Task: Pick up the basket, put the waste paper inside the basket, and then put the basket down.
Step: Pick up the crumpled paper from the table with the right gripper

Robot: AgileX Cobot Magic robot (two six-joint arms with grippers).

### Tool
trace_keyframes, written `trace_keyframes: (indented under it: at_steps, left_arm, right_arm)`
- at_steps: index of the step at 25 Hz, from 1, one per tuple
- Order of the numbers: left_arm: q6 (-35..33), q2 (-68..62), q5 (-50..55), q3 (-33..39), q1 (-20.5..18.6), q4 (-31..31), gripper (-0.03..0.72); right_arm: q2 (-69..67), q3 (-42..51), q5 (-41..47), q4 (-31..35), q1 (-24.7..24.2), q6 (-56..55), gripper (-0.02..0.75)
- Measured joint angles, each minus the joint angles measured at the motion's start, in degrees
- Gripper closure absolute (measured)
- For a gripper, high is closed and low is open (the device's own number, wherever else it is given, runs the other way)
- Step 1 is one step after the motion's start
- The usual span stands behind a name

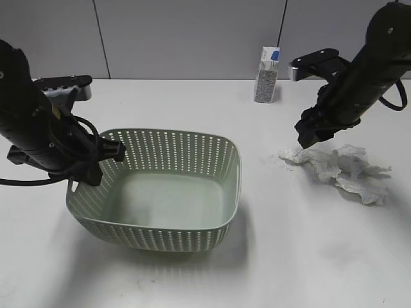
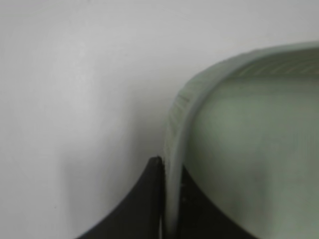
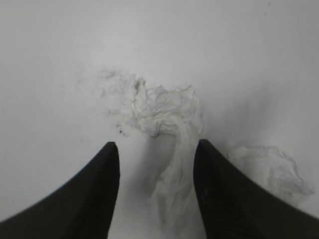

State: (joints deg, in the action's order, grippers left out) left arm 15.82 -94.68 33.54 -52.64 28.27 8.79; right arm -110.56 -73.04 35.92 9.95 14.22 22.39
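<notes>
The basket (image 1: 160, 192) is being gripped at its left rim by the left end effector (image 1: 90, 168), its jaws pinched across the wall, apparently so it can be lifted. The waste paper (image 1: 340, 168) is lying on the worktop (image 1: 302, 256), right of the basket. The right end effector (image 3: 157, 159) is being held wide above it, straddling a crumpled strand, seemingly readied for a grasp.

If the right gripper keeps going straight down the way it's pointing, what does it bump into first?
Most likely the crumpled waste paper. The open right gripper points down with the paper between its fingers; the table lies just beneath.
</notes>
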Motion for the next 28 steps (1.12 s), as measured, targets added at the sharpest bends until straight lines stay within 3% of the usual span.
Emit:
trace_keyframes:
  at_steps: [6, 14, 17, 22, 28]
  left_arm:
    - [-0.1, 0.0, 0.0, 0.0, 0.0, 0.0, 0.685]
    - [-0.1, 0.0, 0.0, 0.0, 0.0, 0.0, 0.685]
    - [-0.1, 0.0, 0.0, 0.0, 0.0, 0.0, 0.685]
    - [-0.1, 0.0, 0.0, 0.0, 0.0, 0.0, 0.685]
    - [-0.1, 0.0, 0.0, 0.0, 0.0, 0.1, 0.685]
  right_arm:
    - [-6.5, -2.5, -0.4, -5.9, 0.0, -0.5, 0.338]
    - [-9.7, -2.6, -0.4, -5.4, 0.0, -1.0, 0.350]
    - [-10.1, -2.7, -0.4, -4.1, 0.1, -1.1, 0.427]
    - [-10.4, -3.1, 1.6, -2.5, 0.1, -1.5, 0.706]
    - [-4.3, -4.5, 6.1, -1.0, 1.6, -0.2, 0.718]
